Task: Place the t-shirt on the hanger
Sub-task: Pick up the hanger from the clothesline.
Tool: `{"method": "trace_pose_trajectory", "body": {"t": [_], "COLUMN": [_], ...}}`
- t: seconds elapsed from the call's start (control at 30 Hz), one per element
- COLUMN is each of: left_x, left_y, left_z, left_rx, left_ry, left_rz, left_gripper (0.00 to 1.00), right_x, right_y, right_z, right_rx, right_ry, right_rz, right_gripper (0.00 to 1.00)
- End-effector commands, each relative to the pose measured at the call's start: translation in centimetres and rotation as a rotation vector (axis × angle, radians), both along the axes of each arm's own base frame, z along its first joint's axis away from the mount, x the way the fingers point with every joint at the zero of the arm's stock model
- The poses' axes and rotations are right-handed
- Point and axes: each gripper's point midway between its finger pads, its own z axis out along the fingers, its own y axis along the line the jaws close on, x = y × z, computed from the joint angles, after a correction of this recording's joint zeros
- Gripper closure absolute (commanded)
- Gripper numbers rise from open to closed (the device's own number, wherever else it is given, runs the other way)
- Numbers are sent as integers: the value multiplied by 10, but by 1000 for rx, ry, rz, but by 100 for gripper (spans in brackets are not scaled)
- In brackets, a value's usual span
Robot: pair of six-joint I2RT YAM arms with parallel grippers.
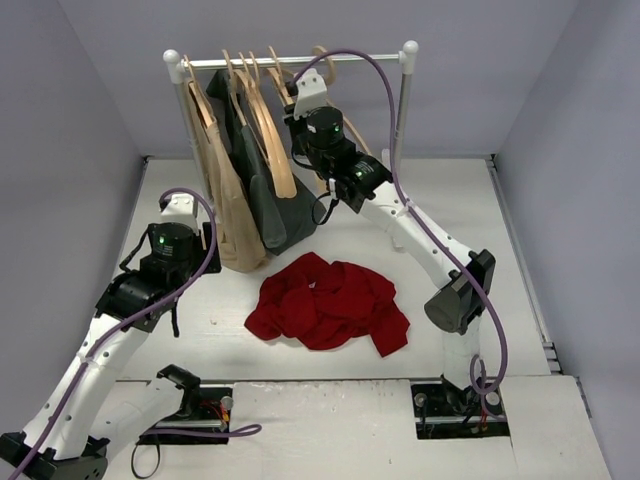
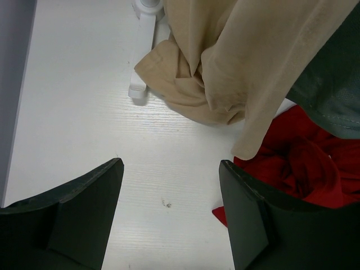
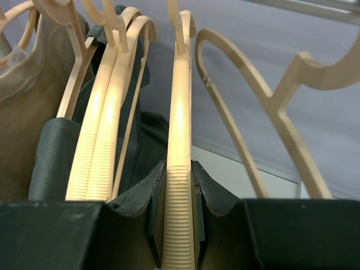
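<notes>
Clamping hanger (image 3: pixel 180 101) inside right end effector (image 3: pixel 179 171).

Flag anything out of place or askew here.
The t-shirt lies crumpled in a heap on the table. Beside the hanger clamped in the right gripper, another empty hanger hangs tilted, out of line with the rest.

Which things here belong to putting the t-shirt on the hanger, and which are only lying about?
For the job: red t-shirt; wooden hanger clamped in the right hand; open left hand.
Only lying about: beige garment; dark green-grey garment; other wooden hangers; clothes rail.
</notes>
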Motion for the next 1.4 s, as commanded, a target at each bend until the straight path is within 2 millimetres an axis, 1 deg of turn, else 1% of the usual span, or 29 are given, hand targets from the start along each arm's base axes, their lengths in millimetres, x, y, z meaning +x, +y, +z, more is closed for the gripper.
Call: {"method": "trace_pose_trajectory", "body": {"t": [0.0, 0.1, 0.2, 0.23, 0.27, 0.3, 0.37, 0.4, 0.47, 0.6, 0.93, 1.0, 1.1, 1.2, 1.37], "left_x": [9, 9, 9, 10, 10, 10, 10, 10, 10, 11, 11, 11, 11, 11, 12], "left_y": [-3, -3, -4, -4, -4, -5, -5, -6, -7, -8, -7, -8, -8, -7, -7], "left_z": [13, 12, 12, 12, 12, 12, 13, 13, 13, 14, 13, 13, 13, 13, 13], "left_rx": [-25, -25, -27, -28, -26, -30, -32, -34, -38, -40, -37, -37, -38, -39, -42], "left_ry": [-58, -53, -52, -53, -53, -54, -57, -58, -60, -66, -64, -64, -65, -66, -65], "left_rz": [1, -1, -4, -4, -5, -8, -11, -14, -20, -24, -25, -25, -25, -24, -23], "left_gripper": [36, 36, 36, 36, 36, 36, 36, 36, 36, 36, 36, 36, 36, 36, 36], "right_x": [-28, -31, -43, -46, -47, -50, -58, -59, -67, -70, -60, -63, -68, -77, -84], "right_y": [-24, -26, -29, -32, -32, -30, -33, -33, -39, -45, -45, -45, -45, -46, -50], "right_z": [87, 78, 63, 69, 60, 57, 60, 56, 63, 71, 85, 97, 106, 115, 120], "right_rx": [149, 147, 134, 144, 132, 127, 122, 114, 121, 120, 146, 170, 190, 205, 221], "right_ry": [-166, -147, -117, -124, -109, -106, -114, -109, -122, -146, -185, -209, -226, -242, -254], "right_rz": [-5, 0, 22, 23, 32, 43, 53, 55, 59, 56, 27, 38, 56, 86, 98], "right_gripper": [100, 100, 100, 100, 100, 100, 100, 100, 100, 100, 100, 100, 100, 100, 100]}}
